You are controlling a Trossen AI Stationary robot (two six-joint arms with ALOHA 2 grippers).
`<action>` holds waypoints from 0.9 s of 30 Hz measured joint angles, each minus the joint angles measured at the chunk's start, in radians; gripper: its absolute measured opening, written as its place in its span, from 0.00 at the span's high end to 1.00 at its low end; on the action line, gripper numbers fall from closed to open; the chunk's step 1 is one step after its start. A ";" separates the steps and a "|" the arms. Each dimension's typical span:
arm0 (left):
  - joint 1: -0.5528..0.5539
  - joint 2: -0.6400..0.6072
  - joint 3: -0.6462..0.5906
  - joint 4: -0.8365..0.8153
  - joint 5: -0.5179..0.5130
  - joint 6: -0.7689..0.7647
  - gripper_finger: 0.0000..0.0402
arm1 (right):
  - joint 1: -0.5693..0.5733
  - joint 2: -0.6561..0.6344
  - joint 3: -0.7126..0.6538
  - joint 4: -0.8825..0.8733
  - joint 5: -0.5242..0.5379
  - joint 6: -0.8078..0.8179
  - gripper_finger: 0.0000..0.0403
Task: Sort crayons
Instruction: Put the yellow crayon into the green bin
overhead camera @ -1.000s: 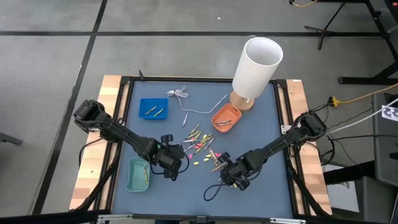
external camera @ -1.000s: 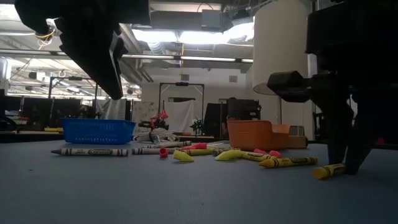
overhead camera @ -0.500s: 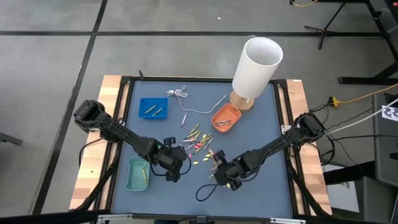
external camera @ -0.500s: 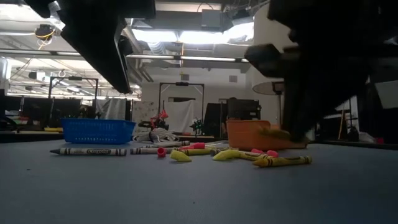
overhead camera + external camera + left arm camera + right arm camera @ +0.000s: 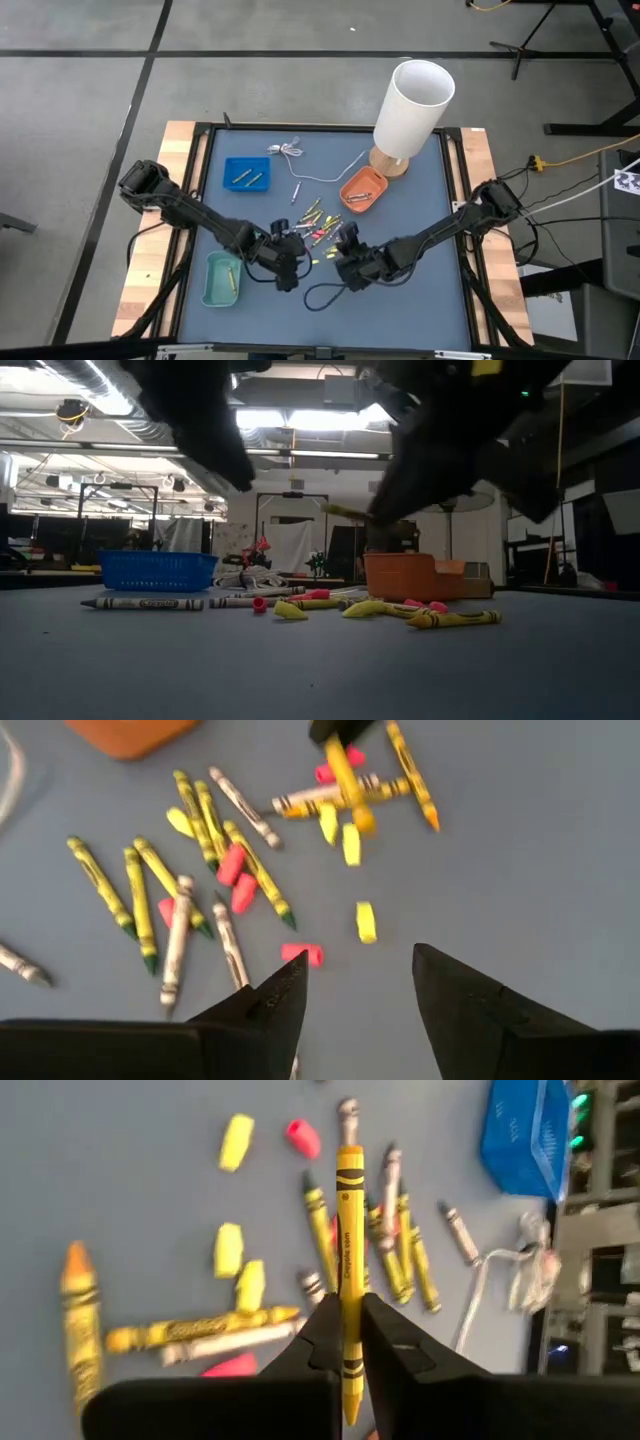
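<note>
Right gripper lifts one yellow crayon — most of the sorting is left to do.

We take the lamp point(image 5: 412, 110) as our landmark: the orange tray point(image 5: 362, 190) sits just beside its base, the blue tray point(image 5: 246, 174) well off to one side, the green tray point(image 5: 221, 280) farthest from it. Each tray holds only a crayon or two. The crayons point(image 5: 318, 228) — some two dozen, by our count — lie scattered on the mat beyond the orange tray. Our right gripper point(image 5: 343, 1342) is clamped on a yellow crayon point(image 5: 346, 1230), held above that pile. Our left gripper point(image 5: 355, 990) hovers near the pile's edge on the side away from the lamp, fingers spread and empty. We judge the job barely begun.
</note>
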State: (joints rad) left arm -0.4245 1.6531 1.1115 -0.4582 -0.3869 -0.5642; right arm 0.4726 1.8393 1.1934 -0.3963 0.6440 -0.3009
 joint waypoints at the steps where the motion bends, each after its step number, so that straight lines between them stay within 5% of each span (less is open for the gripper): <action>1: 0.005 0.000 0.000 0.012 -0.005 0.000 0.59 | -0.005 0.000 0.000 0.024 -0.002 -0.018 0.95; 27: 0.080 0.000 0.000 0.118 0.000 -0.009 0.59 | -0.048 -0.001 0.001 0.284 -0.007 -0.072 0.95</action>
State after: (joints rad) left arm -0.3443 1.6531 1.1114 -0.3401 -0.3866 -0.5730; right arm 0.4248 1.8381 1.1942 -0.1125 0.6365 -0.3727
